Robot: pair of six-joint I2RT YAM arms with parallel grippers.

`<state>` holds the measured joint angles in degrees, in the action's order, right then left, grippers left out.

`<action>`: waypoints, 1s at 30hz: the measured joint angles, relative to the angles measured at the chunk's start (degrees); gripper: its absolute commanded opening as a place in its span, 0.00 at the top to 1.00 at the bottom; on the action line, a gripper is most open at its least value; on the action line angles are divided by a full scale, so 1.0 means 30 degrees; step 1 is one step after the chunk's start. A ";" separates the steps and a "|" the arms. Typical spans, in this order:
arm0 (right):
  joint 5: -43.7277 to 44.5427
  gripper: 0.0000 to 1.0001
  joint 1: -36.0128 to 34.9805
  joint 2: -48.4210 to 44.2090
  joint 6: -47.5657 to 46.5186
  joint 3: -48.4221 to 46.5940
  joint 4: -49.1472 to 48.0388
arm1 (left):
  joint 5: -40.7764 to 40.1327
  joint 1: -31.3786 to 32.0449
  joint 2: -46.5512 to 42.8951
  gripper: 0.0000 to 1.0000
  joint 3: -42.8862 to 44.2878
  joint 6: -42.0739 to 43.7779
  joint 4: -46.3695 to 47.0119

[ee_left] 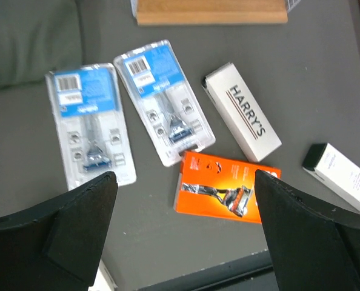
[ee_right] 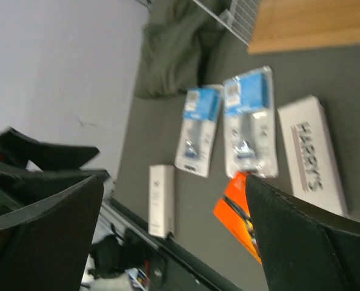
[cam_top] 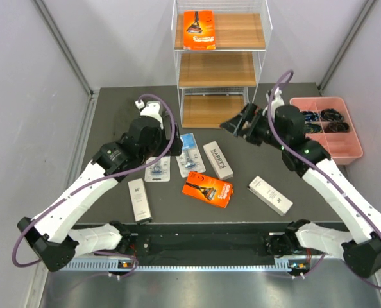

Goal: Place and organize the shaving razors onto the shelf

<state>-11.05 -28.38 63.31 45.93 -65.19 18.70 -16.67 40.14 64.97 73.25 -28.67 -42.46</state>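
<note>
The white wire shelf (cam_top: 219,58) stands at the back, with one orange razor box (cam_top: 199,30) on its top tier. On the table lie two blue blister packs (ee_left: 89,124) (ee_left: 162,100), a white Harry's box (ee_left: 242,111), a second orange box (ee_left: 227,195), and two more slim white boxes (cam_top: 139,200) (cam_top: 270,195). My left gripper (ee_left: 183,233) is open and empty, hovering above the packs. My right gripper (ee_right: 174,236) is open and empty, raised in front of the shelf's bottom tier (ee_right: 313,24). In the top view the grippers are at left (cam_top: 153,142) and right (cam_top: 234,123).
A pink compartmented tray (cam_top: 354,146) with dark small items sits at the right back. Grey walls close in both sides. The table's front edge with a black rail (cam_top: 203,244) runs just below the boxes.
</note>
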 measured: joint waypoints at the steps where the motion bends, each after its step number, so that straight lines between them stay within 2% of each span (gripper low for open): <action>1: 0.0000 0.01 0.0000 -0.0495 -0.0153 0.0787 0.0240 | 0.0255 0.0000 0.0000 0.01 -0.0372 -0.0189 0.0189; 10: 0.0131 0.02 0.0000 -0.4590 -0.0284 0.6681 0.2368 | 0.2259 0.0000 0.0000 0.01 -0.3614 -0.2127 0.1676; 18: 0.0058 0.05 0.0000 -0.6951 -0.0255 0.9034 0.3912 | 0.3803 0.0000 0.0007 0.01 -0.5384 -0.3614 0.3118; 24: -0.0663 0.10 0.0000 -0.7293 0.0044 0.9449 0.3963 | 0.4568 0.0000 0.0000 0.01 -0.6040 -0.4408 0.3971; 30: -0.1668 0.19 0.0000 -0.6258 0.0852 1.1366 0.2994 | 0.5013 0.0000 0.0000 0.01 -0.6666 -0.4932 0.4379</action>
<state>-16.05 -28.38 44.53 48.49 -31.09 27.68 -1.63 40.14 64.97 53.25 -43.46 -29.32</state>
